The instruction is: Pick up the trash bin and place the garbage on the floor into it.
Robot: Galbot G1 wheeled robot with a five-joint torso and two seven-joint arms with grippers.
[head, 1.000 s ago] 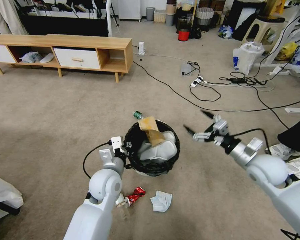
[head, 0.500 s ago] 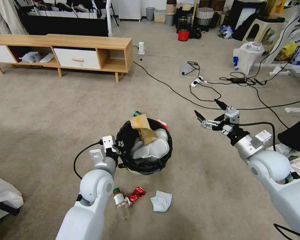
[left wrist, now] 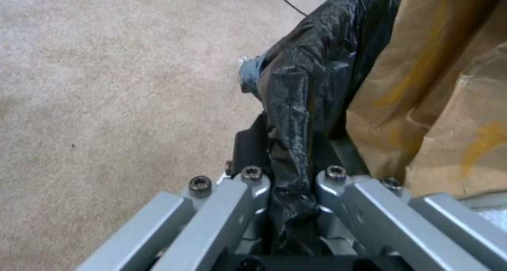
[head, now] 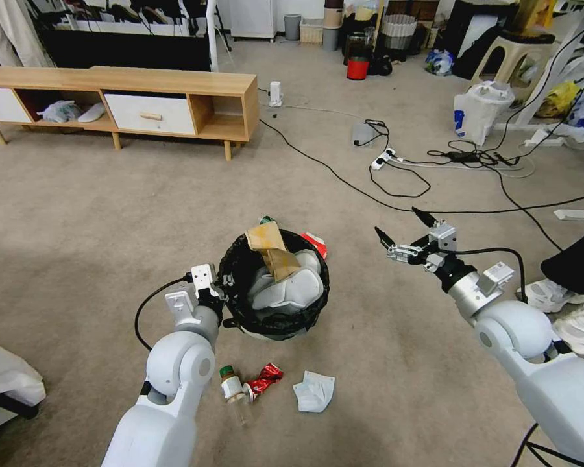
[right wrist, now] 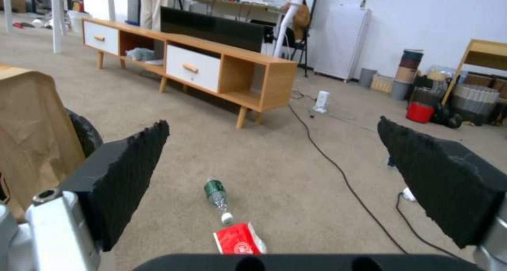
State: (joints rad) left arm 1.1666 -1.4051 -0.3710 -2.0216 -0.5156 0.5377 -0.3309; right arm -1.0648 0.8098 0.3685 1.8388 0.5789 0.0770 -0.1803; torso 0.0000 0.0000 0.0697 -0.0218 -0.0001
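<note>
carpet (head: pixel 110 214): left gripper (left wrist: pixel 288 191) clamps trash bin (head: pixel 274 285) rim; right gripper (head: pixel 402 237) spread.

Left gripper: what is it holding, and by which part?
The left gripper holds the trash bin by its bag-covered rim. The right gripper is open, holding nothing.

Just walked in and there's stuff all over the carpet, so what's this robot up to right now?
It is collecting litter into a small trash bin. The left end effector is clamped on the bin's black bag rim, holding the bin, which already holds a brown paper bag and white trash. The right end effector hangs open over the carpet beside the bin. On the floor lie a green-labelled bottle and red packet beyond the bin, plus a small bottle, red wrapper and tissue nearer the robot.
</note>
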